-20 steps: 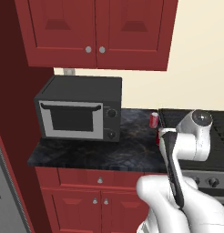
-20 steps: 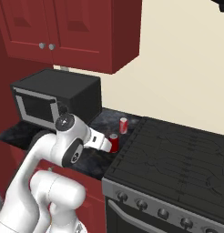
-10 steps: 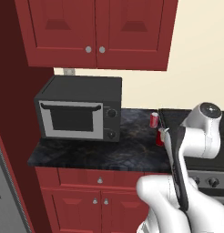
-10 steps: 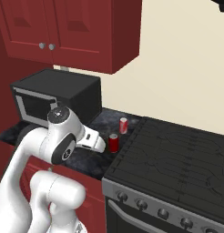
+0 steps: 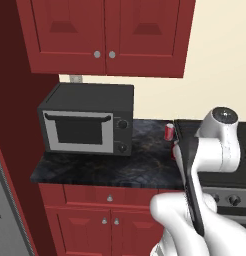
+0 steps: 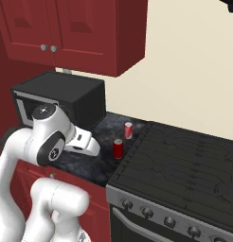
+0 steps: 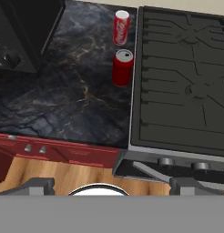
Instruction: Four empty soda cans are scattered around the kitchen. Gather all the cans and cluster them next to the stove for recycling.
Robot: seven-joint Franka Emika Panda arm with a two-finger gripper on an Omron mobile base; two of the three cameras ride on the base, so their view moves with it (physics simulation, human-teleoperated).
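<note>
Two red soda cans stand upright on the black marbled counter, close to the left edge of the stove. The far can is near the wall. The near can stands just in front of it. My gripper hovers over the counter's front edge, left of and back from the near can. It is open, with nothing between its fingertips.
A boxy black microwave sits on the counter to the left. Dark red cabinets hang above it and stand below the counter. The stove's knobs line its steel front.
My hand has pulled back and up from the near can, toward the counter's front edge. The jaws stayed open, and both cans stand where they were.
</note>
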